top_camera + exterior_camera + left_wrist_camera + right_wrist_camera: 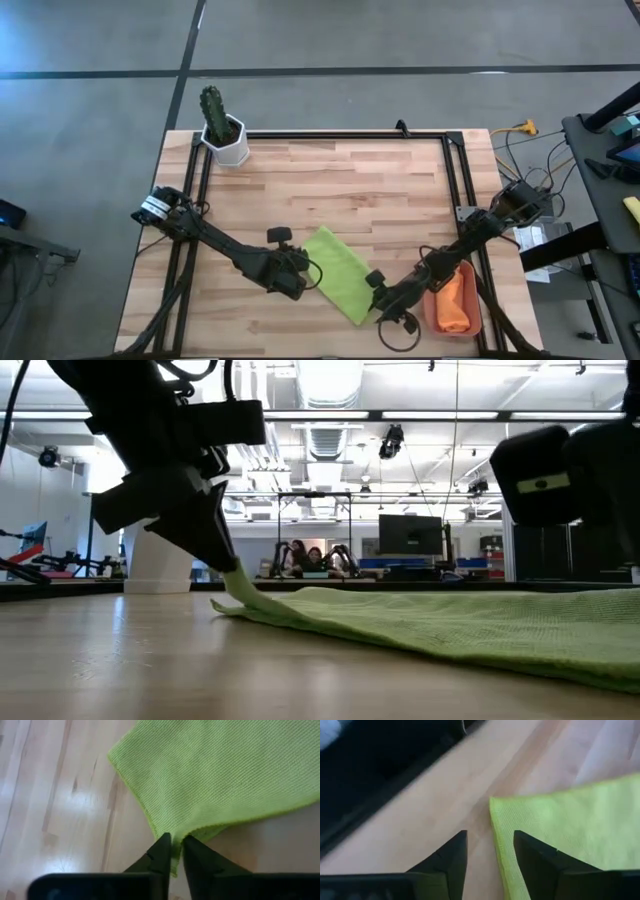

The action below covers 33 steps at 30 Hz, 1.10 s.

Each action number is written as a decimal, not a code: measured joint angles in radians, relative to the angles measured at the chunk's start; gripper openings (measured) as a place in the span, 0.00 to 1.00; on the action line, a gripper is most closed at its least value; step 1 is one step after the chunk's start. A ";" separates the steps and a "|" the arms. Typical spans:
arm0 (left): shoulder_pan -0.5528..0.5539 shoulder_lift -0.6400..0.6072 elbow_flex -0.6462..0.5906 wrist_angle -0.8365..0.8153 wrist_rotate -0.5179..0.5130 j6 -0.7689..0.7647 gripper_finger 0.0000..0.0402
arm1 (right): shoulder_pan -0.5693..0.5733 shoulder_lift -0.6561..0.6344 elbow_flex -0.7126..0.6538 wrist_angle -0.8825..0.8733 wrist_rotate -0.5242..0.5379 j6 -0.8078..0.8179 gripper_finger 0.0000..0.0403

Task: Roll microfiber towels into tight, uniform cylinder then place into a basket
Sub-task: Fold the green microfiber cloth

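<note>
The left gripper (172, 851) is pinching an edge of the green towel (338, 271), its jaws nearly together with a thin fold of cloth caught between the tips. In the low view that edge is lifting just off the table (330, 180) while the rest of the towel is lying flat, spreading away in front of the jaws. This hold is just starting to open, probably to let that end down flat.

The right gripper (490, 852) is hanging low at the towel's opposite corner, its jaws open and empty. The corner is lying just ahead of the gap between the jaws, with the towel's edge running back between the tips and cloth under one finger; it seems lined up to take that corner.

The orange towel (455, 298) is already sitting bunched inside the basket (473, 322), just behind the right jaws.
</note>
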 joint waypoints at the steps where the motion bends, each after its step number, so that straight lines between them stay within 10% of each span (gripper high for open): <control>1: 0.000 0.000 0.000 0.000 0.000 0.000 0.10 | 0.000 -0.002 0.000 -0.020 0.011 0.000 0.39; 11: -0.001 -0.012 0.001 -0.058 0.055 -0.028 0.41 | 0.000 -0.146 -0.002 -0.388 0.185 0.074 0.36; 24: -0.060 -0.105 0.002 -0.197 -0.049 -0.090 0.45 | 0.013 -0.277 -0.110 -0.405 0.211 -0.035 0.31; 33: -0.081 -0.076 0.003 0.288 -0.144 0.305 0.45 | 0.068 -0.197 -0.094 -0.417 0.293 -0.243 0.32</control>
